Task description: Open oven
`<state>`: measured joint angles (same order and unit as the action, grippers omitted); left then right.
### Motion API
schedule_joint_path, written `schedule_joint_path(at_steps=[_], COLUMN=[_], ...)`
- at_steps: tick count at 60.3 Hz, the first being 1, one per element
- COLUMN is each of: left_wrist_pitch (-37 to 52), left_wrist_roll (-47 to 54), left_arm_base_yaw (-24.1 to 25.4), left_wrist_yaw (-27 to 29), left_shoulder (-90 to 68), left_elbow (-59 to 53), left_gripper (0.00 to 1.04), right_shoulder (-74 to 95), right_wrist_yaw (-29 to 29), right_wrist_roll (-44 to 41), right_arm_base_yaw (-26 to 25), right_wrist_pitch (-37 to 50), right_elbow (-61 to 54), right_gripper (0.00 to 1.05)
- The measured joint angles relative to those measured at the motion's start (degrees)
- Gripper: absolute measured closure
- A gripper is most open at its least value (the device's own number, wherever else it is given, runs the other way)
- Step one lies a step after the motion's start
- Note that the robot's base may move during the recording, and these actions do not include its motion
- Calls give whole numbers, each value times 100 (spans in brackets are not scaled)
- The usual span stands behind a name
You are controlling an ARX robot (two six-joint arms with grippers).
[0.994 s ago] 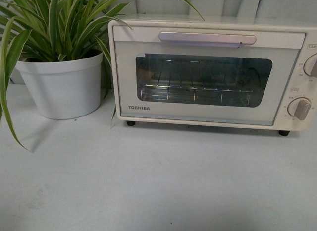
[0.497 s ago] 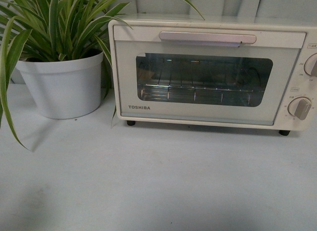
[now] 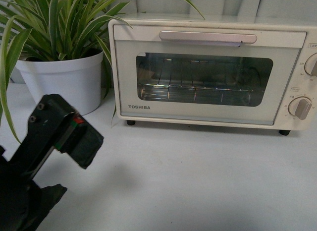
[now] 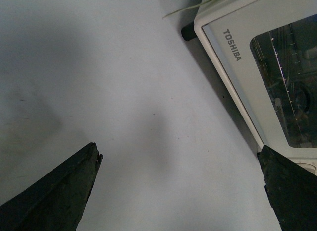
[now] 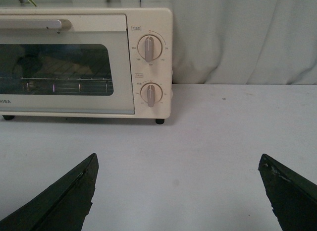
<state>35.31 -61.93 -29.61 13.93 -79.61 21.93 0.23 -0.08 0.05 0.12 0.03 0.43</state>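
Shut oven point(image 3: 205, 72), handle point(image 3: 208, 37) at its 12 o'clock. At 8 o'clock, left end effector point(image 4: 179, 152) gapes wide, probably for it; right end effector point(image 5: 178, 161) wide too.

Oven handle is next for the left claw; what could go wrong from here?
1. The left claw, open and low by the plant pot, may brush the leaves while rising to the handle.
2. The oven stands on small feet; a hard pull could slide or tip it forward.
3. The door probably drops toward the table, so anything beneath could get struck.
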Motion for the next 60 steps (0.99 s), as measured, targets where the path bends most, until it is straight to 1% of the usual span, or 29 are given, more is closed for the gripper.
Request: schedule_joint_path(at_steps=[13, 43, 45, 46, 47, 48, 51, 54, 60], left_wrist_pitch=[192, 262, 262, 262, 262, 260, 260, 256, 245], left_wrist_roll=[-345, -588, -588, -588, -592, -592, -592, -592, -612], left_arm_base_yaw=[-146, -245, -245, -245, -245, -245, -245, -245, -236], left_wrist_yaw=[-44, -55, -59, -59, -61, -59, -57, -61, -68], left_shoulder=[-874, -1447, -1456, -1458, -1462, -1464, -1478, -1482, -1497], left_elbow=[455, 1021, 1032, 1034, 1036, 1040, 1051, 1069, 1084], left_gripper=[7, 7, 7, 7, 7, 7, 7, 7, 7], right_shoulder=[0, 0, 28, 94, 138, 275, 706, 1231, 2710], right_wrist_yaw=[2, -4, -155, -428, -581, -887, -1342, -1346, -1010], right_wrist_roll=[0, 0, 50, 103, 166, 251, 428, 525, 671], right_arm_base_yaw=[0, 0, -55, -140, -177, -275, -372, -323, -4], right_wrist_pitch=[0, 0, -31, -74, -74, -44, 184, 533, 1438], right_elbow=[0, 0, 7, 31, 44, 63, 157, 306, 973], right_gripper=[9, 9, 9, 9, 9, 9, 9, 9, 9])
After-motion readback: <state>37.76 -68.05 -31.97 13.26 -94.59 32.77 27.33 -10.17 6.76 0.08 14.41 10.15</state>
